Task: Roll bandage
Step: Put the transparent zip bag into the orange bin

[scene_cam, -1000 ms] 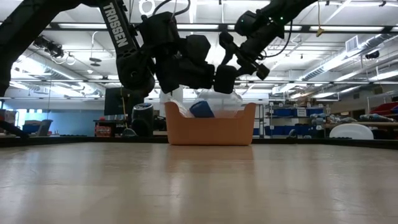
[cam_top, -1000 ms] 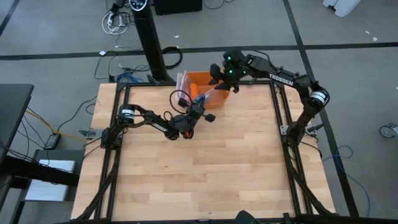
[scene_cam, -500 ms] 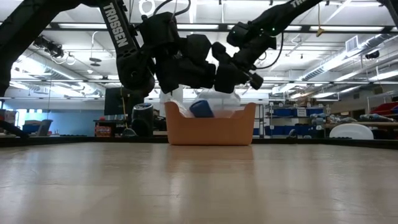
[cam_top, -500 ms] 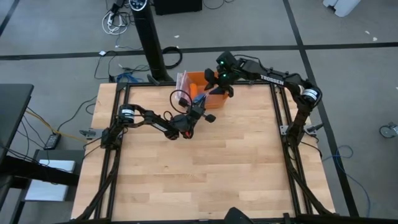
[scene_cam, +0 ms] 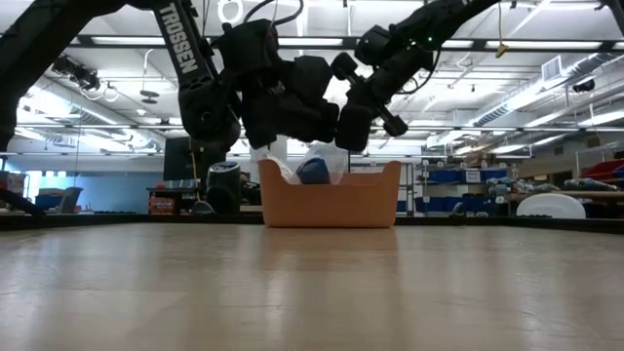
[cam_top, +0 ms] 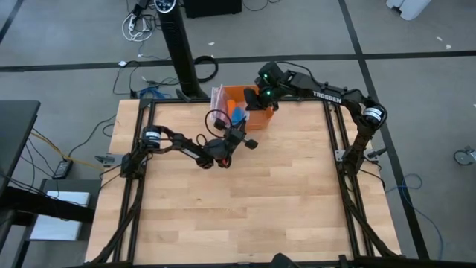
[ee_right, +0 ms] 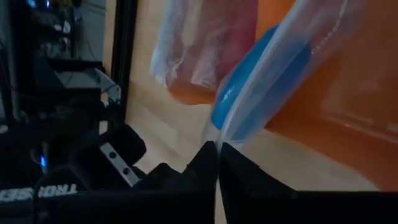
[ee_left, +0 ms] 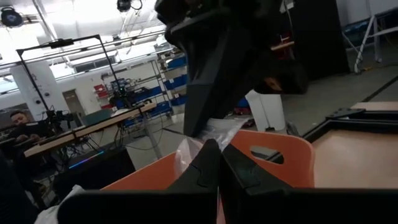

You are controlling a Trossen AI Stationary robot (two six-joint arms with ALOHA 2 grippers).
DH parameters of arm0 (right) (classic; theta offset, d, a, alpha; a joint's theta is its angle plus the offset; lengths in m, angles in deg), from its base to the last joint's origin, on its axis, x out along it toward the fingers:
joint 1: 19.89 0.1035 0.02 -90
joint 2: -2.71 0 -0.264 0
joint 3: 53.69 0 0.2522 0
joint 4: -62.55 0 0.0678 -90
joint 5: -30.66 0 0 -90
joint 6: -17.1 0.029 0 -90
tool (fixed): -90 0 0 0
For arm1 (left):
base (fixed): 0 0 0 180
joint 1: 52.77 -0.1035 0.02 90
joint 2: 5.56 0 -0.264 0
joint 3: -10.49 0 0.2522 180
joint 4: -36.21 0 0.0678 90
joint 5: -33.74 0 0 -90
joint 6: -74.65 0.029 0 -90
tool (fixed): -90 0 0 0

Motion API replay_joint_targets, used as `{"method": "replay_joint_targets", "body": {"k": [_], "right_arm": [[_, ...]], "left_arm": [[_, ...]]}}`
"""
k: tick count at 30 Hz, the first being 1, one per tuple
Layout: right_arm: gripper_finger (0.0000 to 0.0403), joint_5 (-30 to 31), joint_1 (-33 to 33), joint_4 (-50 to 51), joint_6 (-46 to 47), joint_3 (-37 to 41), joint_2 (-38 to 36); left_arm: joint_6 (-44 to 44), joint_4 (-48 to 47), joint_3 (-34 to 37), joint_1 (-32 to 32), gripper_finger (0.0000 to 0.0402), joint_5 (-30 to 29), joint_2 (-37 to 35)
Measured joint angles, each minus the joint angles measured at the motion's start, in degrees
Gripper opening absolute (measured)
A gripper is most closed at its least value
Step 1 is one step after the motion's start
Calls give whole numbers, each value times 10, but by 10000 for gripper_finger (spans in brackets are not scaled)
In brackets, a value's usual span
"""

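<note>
The bandage is a compact blue roll inside a clear plastic bag, which sits in the orange bin at the table's far edge. In the low view the roll shows just above the bin's rim. My right gripper is over the bin, shut on the bag. My left gripper is shut on the clear bag's film. It hovers just on the near side of the bin and points at it. My right gripper pinches the clear bag's film between its two fingertips, just beside the blue roll. It comes slanting down from above the bin. The film runs taut from the fingers around the roll. The bag's lower part is still inside the bin.
More crinkled clear plastic hangs over the bin's left wall. The two arms stand close together above the bin. Bare wooden tabletop stretches toward the near edge.
My right gripper has come down and toward the table's left and has shut on the clear bag. The bag, which lay spread wide above the rim, is now gathered narrow beneath the fingers.
</note>
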Motion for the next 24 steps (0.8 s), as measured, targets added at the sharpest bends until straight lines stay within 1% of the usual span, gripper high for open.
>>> {"method": "replay_joint_targets", "body": {"k": [4, 7, 10, 13, 16, 18, 20, 24], "right_arm": [[5, -1, 1, 0, -37, 0, 0], [4, 10, 0, -5, -65, 0, -3], [3, 15, -5, -8, -83, 0, -10], [2, 14, -8, -9, -96, 0, -20], [2, 12, -9, -3, -106, 0, -32], [1, 10, -9, 3, -107, 0, -40], [1, 5, -10, 15, -108, 0, -48], [1, 6, -10, 36, -123, 0, -57]], "left_arm": [[18, -5, 0, 11, 16, 8, 0], [37, -5, 0, 26, 38, 28, 0], [30, -11, 0, 42, 67, 52, -3], [3, -54, 0, 55, 93, 65, -21], [-21, -111, 3, 64, 108, 84, -52], [-39, -156, 18, 66, 111, 111, -83], [-66, -197, 41, 65, 111, 162, -123], [-140, -220, 113, 65, 99, 262, -228]]}}
